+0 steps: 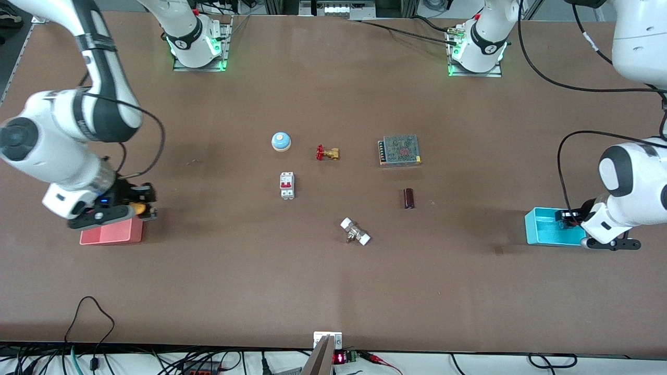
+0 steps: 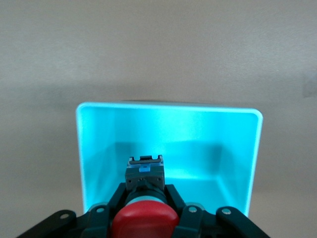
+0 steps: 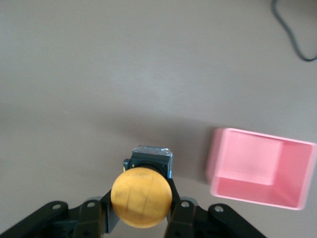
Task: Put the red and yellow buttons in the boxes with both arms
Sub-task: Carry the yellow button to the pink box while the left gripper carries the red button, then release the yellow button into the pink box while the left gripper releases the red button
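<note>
Two tools were loaded: left tool (image 2: 143,218) clamped the red button (image 2: 144,220) directly above the cyan box (image 2: 168,144); right tool (image 3: 141,218), gripping the yellow button (image 3: 141,197), sat just beside the pink box (image 3: 260,171), not over it.

Cyan box (image 2: 168,144) open and bare inside, pink box (image 3: 257,168) seemingly unobstructed, clutter mid-table.

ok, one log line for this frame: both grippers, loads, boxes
left gripper: shut on red button, over cyan box | right gripper: shut on yellow button, beside pink box, not yet over it
</note>
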Available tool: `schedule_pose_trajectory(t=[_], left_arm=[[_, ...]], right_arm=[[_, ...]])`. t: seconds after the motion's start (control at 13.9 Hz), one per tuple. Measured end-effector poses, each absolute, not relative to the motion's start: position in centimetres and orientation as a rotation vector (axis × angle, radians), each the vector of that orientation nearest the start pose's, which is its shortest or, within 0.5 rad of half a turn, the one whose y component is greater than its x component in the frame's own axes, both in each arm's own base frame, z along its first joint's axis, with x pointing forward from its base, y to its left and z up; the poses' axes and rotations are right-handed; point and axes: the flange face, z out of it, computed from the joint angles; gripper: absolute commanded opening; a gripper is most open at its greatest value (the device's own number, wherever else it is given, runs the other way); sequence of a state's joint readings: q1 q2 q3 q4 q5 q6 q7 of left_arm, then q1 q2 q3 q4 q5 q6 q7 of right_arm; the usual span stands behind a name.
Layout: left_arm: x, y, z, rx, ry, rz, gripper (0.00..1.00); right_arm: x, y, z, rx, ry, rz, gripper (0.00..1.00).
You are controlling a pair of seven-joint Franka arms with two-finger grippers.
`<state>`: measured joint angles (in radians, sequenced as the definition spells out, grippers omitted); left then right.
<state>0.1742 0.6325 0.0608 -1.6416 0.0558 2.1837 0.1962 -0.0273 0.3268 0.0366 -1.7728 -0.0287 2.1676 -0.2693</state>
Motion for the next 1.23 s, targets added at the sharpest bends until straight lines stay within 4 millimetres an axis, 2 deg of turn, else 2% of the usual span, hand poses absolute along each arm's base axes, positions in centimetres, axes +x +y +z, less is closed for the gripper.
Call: schedule_pose_trajectory(t=[0.22, 0.43, 0.5, 0.65, 0.86, 1.01, 1.08, 1.23], left_arm=[[66.2, 14.9, 22.1, -3.084, 0.035, 0.161, 0.21], [66.2, 14.7, 22.1, -3.086, 0.054, 0.161, 0.25], [66.2, 14.5, 22.1, -3.089, 0.060, 0.161, 0.39], [66.3, 13.9, 21.8, -3.096, 0.075, 0.164, 1.00], [66.4, 13.7, 21.8, -3.099, 0.111, 0.163, 1.00], [66.9, 13.8, 22.7, -3.096, 0.156, 0.137, 1.00], [67.2, 13.9, 23.7, -3.094, 0.171, 0.128, 1.00], [67.5, 13.7, 27.5, -3.098, 0.179, 0.155, 1.00]], right_arm=[[64.8, -5.8, 36.4, -3.121, -0.505, -0.067, 0.30], [65.6, -9.3, 33.4, -3.114, -0.525, -0.098, 0.30], [65.9, -10.2, 32.2, -3.115, -0.545, -0.128, 0.30], [66.2, -12.1, 29.7, -3.114, -0.568, -0.154, 0.30], [66.2, -14.3, 26.8, -3.077, -0.577, -0.188, 0.31], [66.2, -14.8, 25.5, -3.061, -0.570, -0.199, 0.31], [66.2, -14.7, 25.1, -3.058, -0.569, -0.194, 0.31], [66.2, -14.6, 24.4, -3.054, -0.567, -0.184, 0.31]])
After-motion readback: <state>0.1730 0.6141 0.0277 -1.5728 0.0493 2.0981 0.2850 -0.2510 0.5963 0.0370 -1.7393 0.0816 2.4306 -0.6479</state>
